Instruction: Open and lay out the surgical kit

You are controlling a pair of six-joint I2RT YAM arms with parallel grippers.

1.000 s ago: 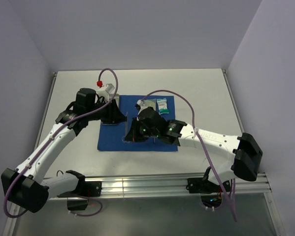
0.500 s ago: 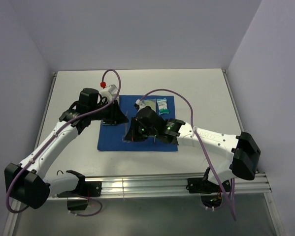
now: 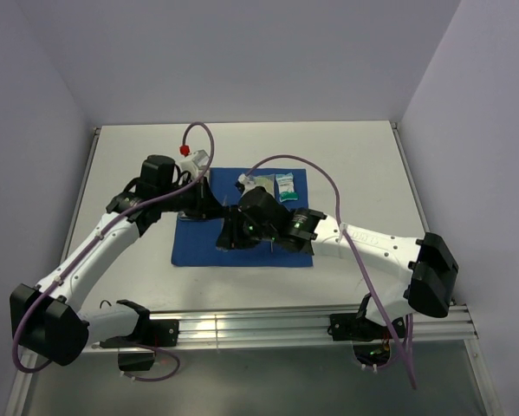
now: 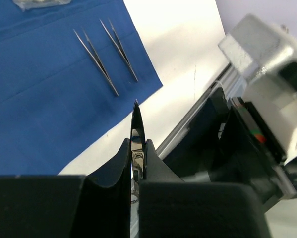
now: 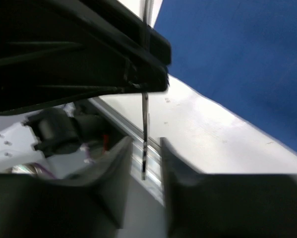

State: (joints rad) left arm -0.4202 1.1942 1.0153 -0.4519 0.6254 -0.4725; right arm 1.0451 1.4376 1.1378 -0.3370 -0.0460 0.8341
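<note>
Grip | our left gripper [image 4: 137,149] pinches a pointed steel scalpel [image 4: 136,119] | our right gripper [image 5: 146,151] stands narrowly parted around it | we see two thin steel tweezers [image 4: 95,62] on royal-blue cloth wrap [image 4: 39,104]

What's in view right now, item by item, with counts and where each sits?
cloth: one, blue, spread flat mid-table.
tweezers: two, steel, side by side on the cloth near its corner.
packet: one, white and green, at the cloth's far edge; the paler item beside it is too small to tell.
scalpel: one seen, steel, held above the table.
table: one, white.
cables: two, purple, one looping over each arm.
left gripper: black, shut on the scalpel.
right gripper: black, open, fingers either side of the scalpel.
</note>
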